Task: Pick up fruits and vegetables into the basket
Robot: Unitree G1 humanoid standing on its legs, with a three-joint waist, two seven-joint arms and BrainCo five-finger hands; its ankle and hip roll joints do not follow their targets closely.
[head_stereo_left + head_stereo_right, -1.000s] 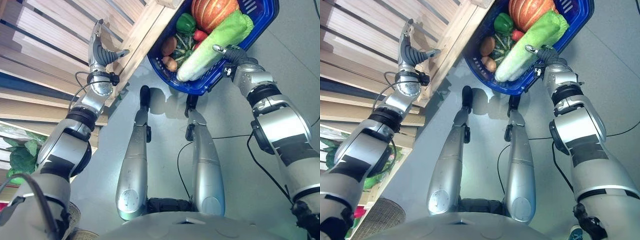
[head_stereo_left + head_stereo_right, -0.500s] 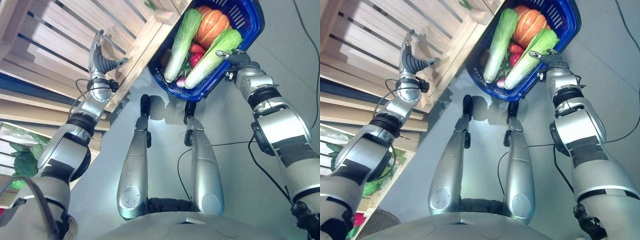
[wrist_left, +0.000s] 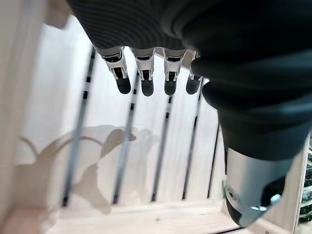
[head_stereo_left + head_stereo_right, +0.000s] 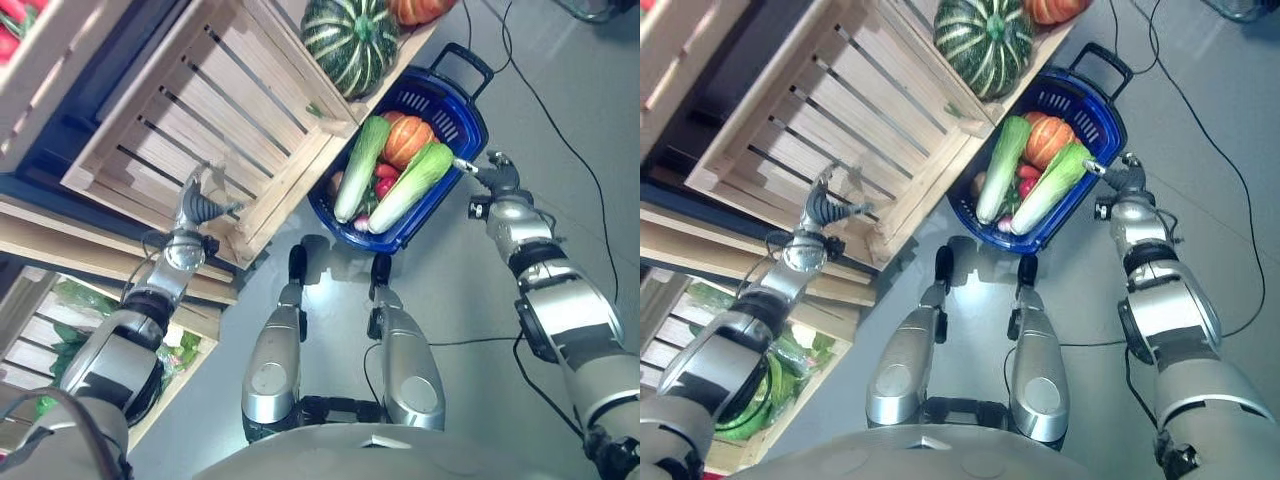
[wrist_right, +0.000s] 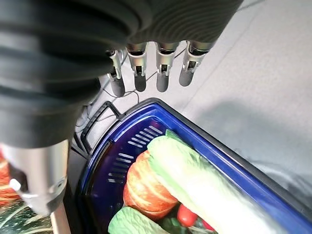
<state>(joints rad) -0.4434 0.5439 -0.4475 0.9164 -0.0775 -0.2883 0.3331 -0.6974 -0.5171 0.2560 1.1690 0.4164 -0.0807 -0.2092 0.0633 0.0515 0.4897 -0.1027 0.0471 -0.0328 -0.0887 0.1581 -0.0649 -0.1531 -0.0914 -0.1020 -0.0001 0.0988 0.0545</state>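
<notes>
Blue basket [image 4: 452,150] stood on the grey floor [image 4: 560,200], just right of the wooden crate [image 4: 210,130], its black handle [image 4: 466,62] at the far, 1 o'clock end and its long axis running from 7 toward 1 o'clock in the head views. Inside lay two long pale-green cabbages: the left cabbage [image 4: 358,166] pointed roughly 7 to 1 o'clock with its white stalk end nearer the robot; the right cabbage [image 4: 411,186] lay more slanted, about 8 to 2 o'clock, leafy end against the basket's right rim. An orange pumpkin [image 4: 408,140] sat between their far ends, and a small red vegetable [image 4: 384,178] showed between them, nearer. The right hand [image 4: 492,175] hung at 3 o'clock from the basket, close beside its right rim but off it; in its wrist view the fingers [image 5: 163,80] were straight and loosely spread with nothing in them, above the floor beyond the rim. The left hand [image 4: 201,205] was at 9 o'clock from the basket, up against the slatted crate; its fingers [image 3: 146,85] were extended and empty before the slats. A striped green pumpkin [image 4: 350,38] rested on the wooden shelf above the basket at 11 o'clock, an orange one [image 4: 418,9] beside it. Leafy greens [image 4: 70,330] lay in a lower bin at 8 o'clock.
</notes>
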